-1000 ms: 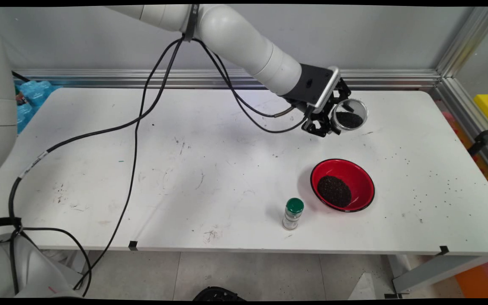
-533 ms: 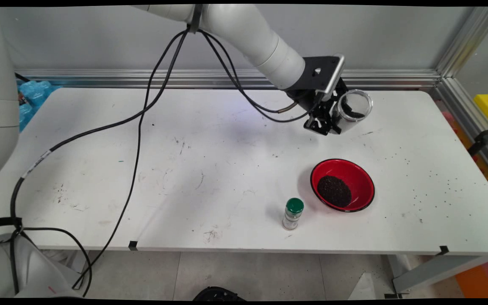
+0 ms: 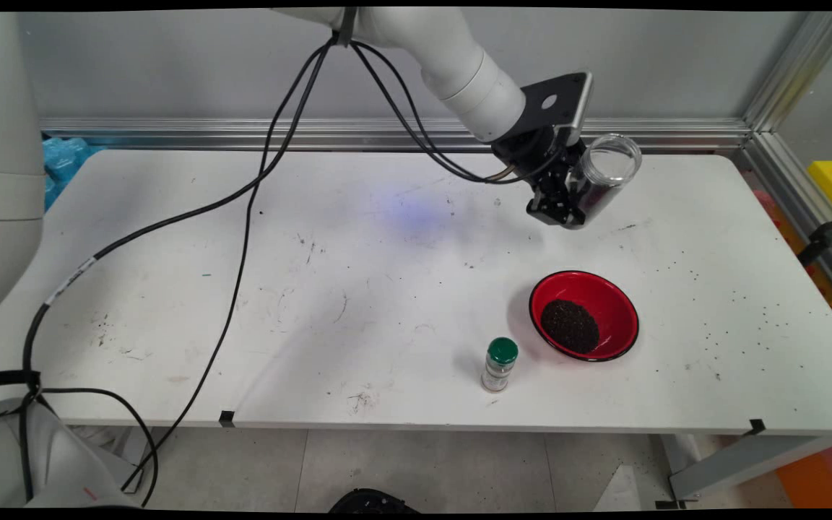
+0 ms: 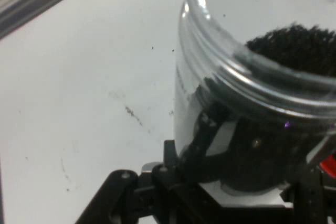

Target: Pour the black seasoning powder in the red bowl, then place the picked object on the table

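Hand (image 3: 569,196) clamped on clear jar (image 3: 601,177), tilted, mouth up-right, above table (image 3: 315,289), beyond red bowl (image 3: 614,296)

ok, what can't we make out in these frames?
- Gripper fingertips: behind the clear jar, both views.
- Jar's base: main view, gripper covers it; hand view, top and right edges cut its rim.
- Green-capped bottle label: too small, main view.
- Red bowl: barely a sliver in hand view.
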Controlling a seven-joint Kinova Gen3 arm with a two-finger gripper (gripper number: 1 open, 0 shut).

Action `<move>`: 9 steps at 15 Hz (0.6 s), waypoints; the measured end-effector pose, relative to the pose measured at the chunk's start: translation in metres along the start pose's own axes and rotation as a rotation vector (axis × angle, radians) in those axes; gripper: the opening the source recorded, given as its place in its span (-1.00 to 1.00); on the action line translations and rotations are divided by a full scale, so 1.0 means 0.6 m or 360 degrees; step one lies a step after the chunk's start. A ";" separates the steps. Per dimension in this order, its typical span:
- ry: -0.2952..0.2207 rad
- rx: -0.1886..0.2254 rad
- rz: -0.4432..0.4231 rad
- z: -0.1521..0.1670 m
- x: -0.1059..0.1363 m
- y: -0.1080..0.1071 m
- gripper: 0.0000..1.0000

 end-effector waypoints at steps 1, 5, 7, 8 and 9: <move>-0.0002 -0.0008 -0.0042 0.003 -0.001 -0.003 -1.00; 0.0000 -0.0032 -0.0187 0.017 -0.007 -0.013 -1.00; 0.0005 -0.0051 -0.0267 0.029 -0.012 -0.017 -1.00; 0.0005 -0.0061 -0.0294 0.035 -0.014 -0.017 -1.00; 0.0005 -0.0072 -0.0322 0.042 -0.018 -0.017 -1.00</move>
